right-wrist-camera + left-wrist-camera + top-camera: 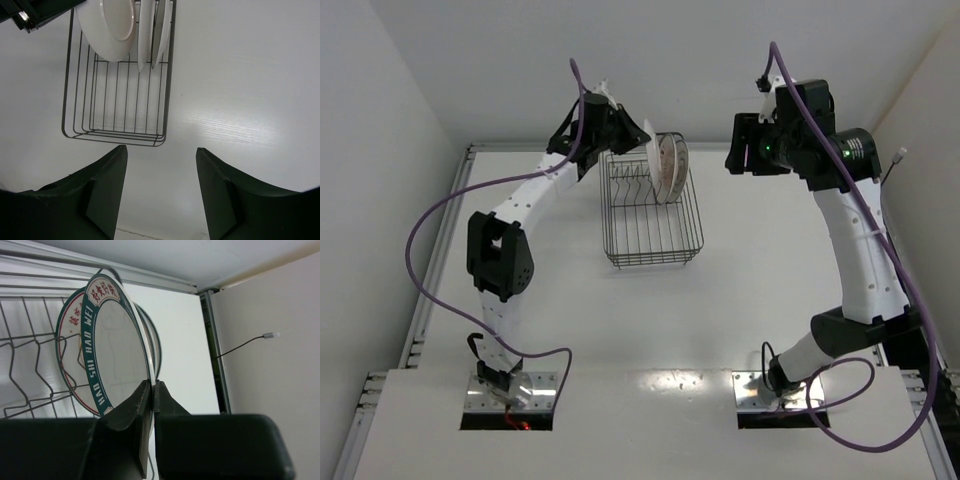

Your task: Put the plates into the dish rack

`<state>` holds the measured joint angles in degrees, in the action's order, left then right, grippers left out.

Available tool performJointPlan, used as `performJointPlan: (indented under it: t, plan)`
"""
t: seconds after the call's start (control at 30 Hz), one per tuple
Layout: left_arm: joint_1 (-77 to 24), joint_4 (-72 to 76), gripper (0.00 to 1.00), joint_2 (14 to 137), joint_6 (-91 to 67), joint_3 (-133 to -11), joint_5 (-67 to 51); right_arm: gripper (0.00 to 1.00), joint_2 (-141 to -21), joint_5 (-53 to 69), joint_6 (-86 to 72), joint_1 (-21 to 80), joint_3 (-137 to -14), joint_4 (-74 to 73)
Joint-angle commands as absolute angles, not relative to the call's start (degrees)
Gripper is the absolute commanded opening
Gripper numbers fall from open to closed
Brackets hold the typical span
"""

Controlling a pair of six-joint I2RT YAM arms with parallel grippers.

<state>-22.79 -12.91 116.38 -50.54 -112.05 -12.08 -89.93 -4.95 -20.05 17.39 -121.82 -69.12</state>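
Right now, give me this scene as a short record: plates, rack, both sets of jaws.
dish rack: on the table, far centre
racked: two plates, upright at the rack's far end
third: dark-rimmed plate, upright beside those two; whether it is seated cannot be told
left jaws: shut on the dark-rimmed plate's rim
right jaws: open, empty, above the table to the right of the rack
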Motion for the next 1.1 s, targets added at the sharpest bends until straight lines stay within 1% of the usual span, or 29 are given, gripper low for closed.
performJointPlan:
  t: [0.0,0.27,0.3,0.33,0.37,0.4,0.43,0.47,0.5,0.57,0.6,0.63,0.67,0.73,0.97,1.07]
  plan:
    - [-22.5,-10.55,0.0,117.77,-48.96,-111.53,-10.82,0.54,-88.42,-5.8,-19.42,16.79,-121.55,-67.94]
    - [-23.02,-13.44,0.0,121.37,-48.43,-112.76,-10.81,0.54,-88.42,-5.8,-19.42,16.26,-121.55,-68.47]
    - [-23.03,-13.45,0.01,121.99,-48.43,-112.76,-10.81,0.58,-87.9,-5.8,-19.42,16.26,-121.55,-68.47]
    - [-23.03,-14.4,0.05,121.99,-48.43,-114.07,-10.81,0.6,-87.89,-5.8,-19.42,15.74,-121.55,-68.47]
    - [-23.03,-15.81,0.18,122.95,-47.91,-114.78,-11.68,0.6,-87.89,-5.8,-19.42,15.73,-121.03,-68.47]
    - [-23.03,-16.34,0.3,123.65,-47.9,-116.0,-11.69,0.6,-87.89,-5.8,-19.42,15.73,-121.03,-68.47]
    - [-23.03,-16.87,0.4,123.66,-47.9,-116.02,-12.56,0.6,-87.89,-5.8,-19.42,15.73,-121.03,-68.47]
    - [-23.03,-17.4,0.46,123.66,-47.38,-116.71,-12.57,0.6,-87.89,-5.8,-19.42,15.73,-121.03,-68.47]
    - [-23.03,-18.01,0.59,123.66,-47.37,-116.72,-13.09,0.61,-87.89,-5.19,-19.42,15.73,-121.03,-68.47]
    - [-23.03,-18.02,0.7,123.05,-47.37,-116.72,-13.79,0.65,-87.89,-5.19,-19.42,15.73,-121.03,-68.47]
    - [-23.03,-18.02,0.81,123.05,-47.37,-116.72,-15.54,0.68,-87.89,-5.19,-19.42,15.21,-121.72,-68.47]
    - [-22.42,-18.02,0.83,121.74,-47.37,-117.24,-16.6,0.73,-87.89,-5.19,-19.42,15.21,-121.73,-68.47]
    - [-22.41,-18.02,0.99,121.21,-47.37,-117.25,-17.74,0.8,-87.89,-5.97,-20.03,15.21,-122.25,-68.99]
    - [-21.8,-16.71,1.0,119.98,-47.37,-118.04,-21.34,1.0,-87.89,-8.42,-20.74,15.21,-122.78,-69.52]
    - [-19.16,-13.89,1.0,112.07,-47.37,-119.18,-28.29,1.0,-88.41,-9.76,-20.74,14.15,-123.4,-70.14]
    - [-16.8,-13.27,1.0,107.5,-45.18,-115.77,-30.15,1.0,-88.42,-9.76,-21.27,13.63,-122.78,-71.27]
